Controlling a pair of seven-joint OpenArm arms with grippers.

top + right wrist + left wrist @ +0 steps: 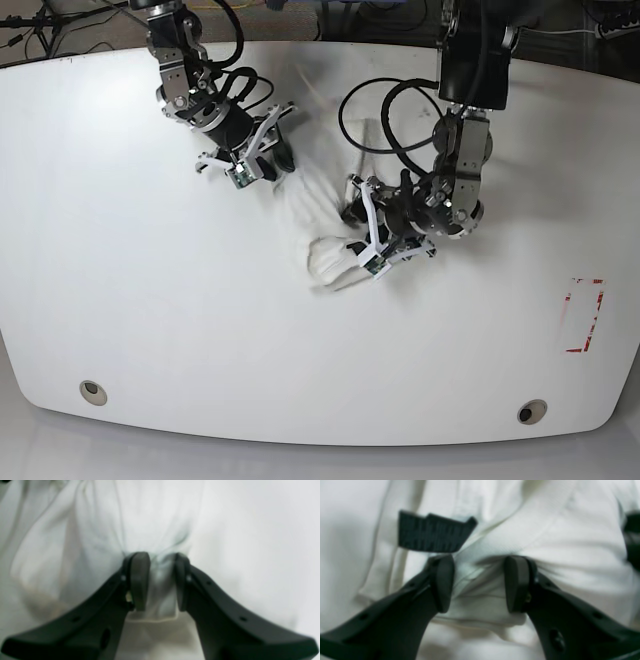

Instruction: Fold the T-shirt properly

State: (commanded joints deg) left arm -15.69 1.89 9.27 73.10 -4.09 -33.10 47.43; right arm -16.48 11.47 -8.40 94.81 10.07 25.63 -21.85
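Both grippers sit on the bunched T-shirt point(320, 215) mid-desk point(120, 300): left gripper point(480, 583) part-open astride a fold beside the neck tag point(432, 533), right gripper point(160, 581) pinching cloth.

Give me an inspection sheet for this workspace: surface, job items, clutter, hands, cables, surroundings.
Surface: white table, two round holes near the front edge, red marking at one side.
Job items: white T-shirt bunched between the arms, not flat; black neck tag showing.
Clutter: nothing seen.
Hands: left hand has cloth gathered between its fingers with a gap left; right hand pinches a fold of the T-shirt.
Cables: black cables loop along both arms above the table.
Surroundings: more wires beyond the far edge; details unclear.
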